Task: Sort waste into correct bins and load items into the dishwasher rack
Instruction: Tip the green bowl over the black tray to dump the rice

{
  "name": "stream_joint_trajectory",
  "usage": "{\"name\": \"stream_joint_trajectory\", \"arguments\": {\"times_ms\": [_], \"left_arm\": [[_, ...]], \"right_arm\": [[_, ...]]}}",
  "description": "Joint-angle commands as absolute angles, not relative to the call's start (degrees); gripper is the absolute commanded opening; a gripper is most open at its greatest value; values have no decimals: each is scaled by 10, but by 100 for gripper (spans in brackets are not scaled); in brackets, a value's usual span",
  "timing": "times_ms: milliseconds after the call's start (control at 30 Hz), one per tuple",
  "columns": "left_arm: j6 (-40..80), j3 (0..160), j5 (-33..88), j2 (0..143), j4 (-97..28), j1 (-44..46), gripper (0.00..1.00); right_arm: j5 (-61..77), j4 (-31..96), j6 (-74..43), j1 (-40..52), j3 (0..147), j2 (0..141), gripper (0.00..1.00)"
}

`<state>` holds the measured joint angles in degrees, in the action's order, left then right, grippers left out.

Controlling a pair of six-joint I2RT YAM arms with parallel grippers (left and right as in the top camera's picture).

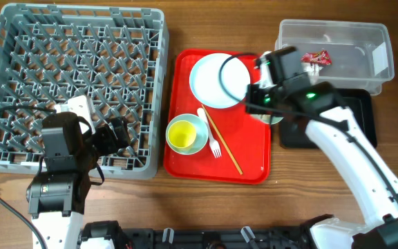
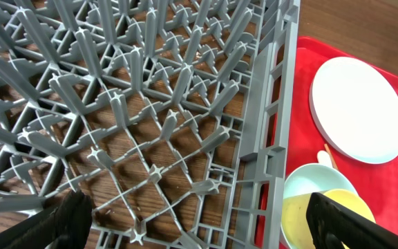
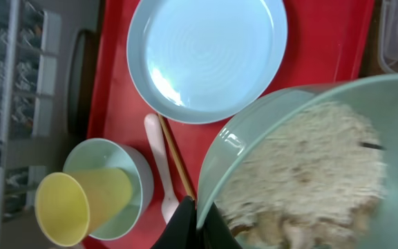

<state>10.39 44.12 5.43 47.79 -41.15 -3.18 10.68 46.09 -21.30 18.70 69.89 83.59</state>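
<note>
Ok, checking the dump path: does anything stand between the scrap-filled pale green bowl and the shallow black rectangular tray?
Nothing visible does: the pale green bowl, held by the right gripper, is beside the black tray's left edge.

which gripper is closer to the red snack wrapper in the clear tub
Right. The right gripper, shut on the pale green bowl, sits just left of the clear tub holding the snack wrapper; the left gripper is over the dishwasher rack, beyond the red tray.
</note>
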Motion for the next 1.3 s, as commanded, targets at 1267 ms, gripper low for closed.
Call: {"name": "stream_joint_trajectory", "arguments": {"times_ms": [1267], "left_arm": [[109, 452, 57, 477, -410, -34, 100]], "right_arm": [[929, 441, -107, -337, 622, 1078, 4]]}}
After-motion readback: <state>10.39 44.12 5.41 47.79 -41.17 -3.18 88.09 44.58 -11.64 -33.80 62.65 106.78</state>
